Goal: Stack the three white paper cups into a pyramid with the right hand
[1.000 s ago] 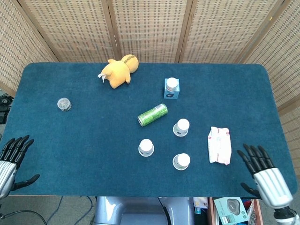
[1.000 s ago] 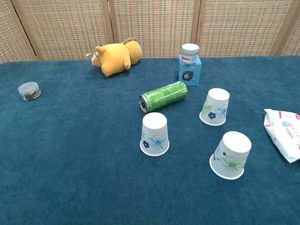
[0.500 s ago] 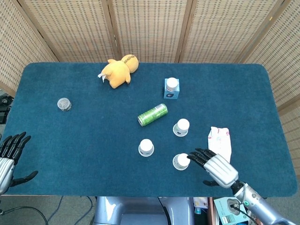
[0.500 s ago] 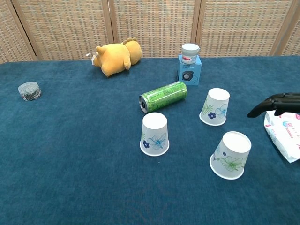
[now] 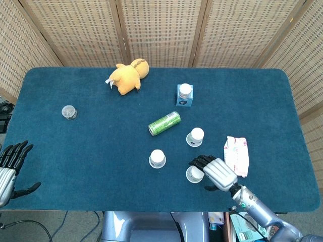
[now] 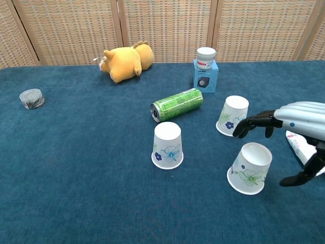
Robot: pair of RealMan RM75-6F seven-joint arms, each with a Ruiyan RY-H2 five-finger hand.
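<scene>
Three white paper cups with flower prints stand upside down on the blue table. The left cup (image 6: 167,145) (image 5: 157,159) is nearest the middle, the far cup (image 6: 233,116) (image 5: 195,136) stands behind, and the near right cup (image 6: 250,168) (image 5: 194,174) is closest to my right hand (image 6: 297,122) (image 5: 216,173). That hand hovers open just right of and above the near right cup, fingers reaching over its top, thumb low beside it, holding nothing. My left hand (image 5: 11,164) rests open at the table's front left corner.
A green can (image 6: 176,104) lies on its side behind the cups. A blue box with a white jar on top (image 6: 205,70) and a yellow plush toy (image 6: 125,61) sit further back. A tissue pack (image 5: 236,155) lies right of the cups; a small tin (image 6: 31,98) is far left.
My right hand has swept in from the front right edge leftward, and now reaches over the near right cup. The cups and the left hand have not moved.
</scene>
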